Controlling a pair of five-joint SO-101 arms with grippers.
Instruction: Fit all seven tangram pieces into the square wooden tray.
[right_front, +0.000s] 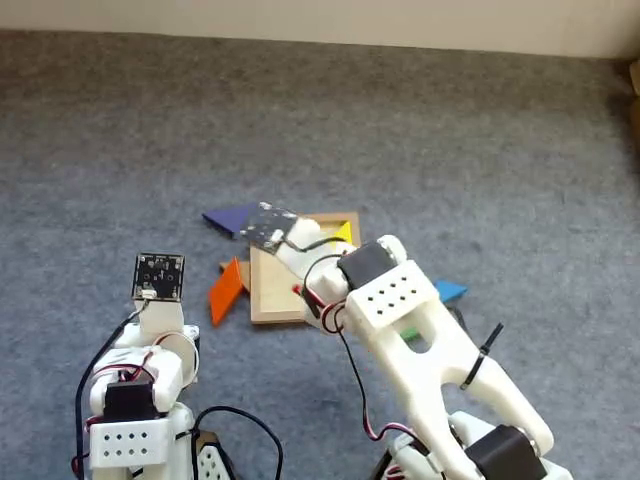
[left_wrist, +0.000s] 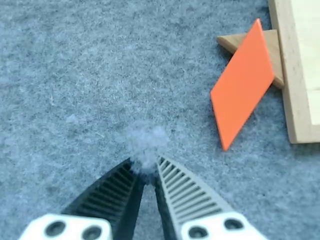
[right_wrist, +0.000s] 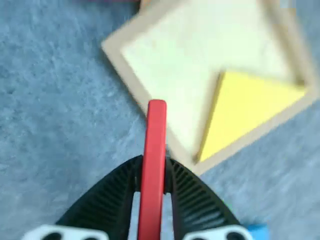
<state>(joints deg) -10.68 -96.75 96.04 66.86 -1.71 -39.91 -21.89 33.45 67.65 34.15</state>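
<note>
right gripper (right_wrist: 152, 162) clamped on red piece (right_wrist: 156, 130), held edge-on, likely so it can be tipped flat | red piece's tip over the rim of the wooden tray (right_wrist: 132, 75) | yellow triangle (right_wrist: 245, 110) seated in a tray corner | left gripper (left_wrist: 145, 167) closed and empty over carpet (left_wrist: 75, 75) | orange parallelogram (left_wrist: 243, 85) leans on plain wood triangle (left_wrist: 237, 42) just outside the tray, not yet placed

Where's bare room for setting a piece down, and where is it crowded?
The tray floor is mostly bare ahead of the red piece; the yellow piece fills one corner. Outside the rim, the orange piece and a wooden piece crowd one side. Carpet ahead of the left tool is open.
</note>
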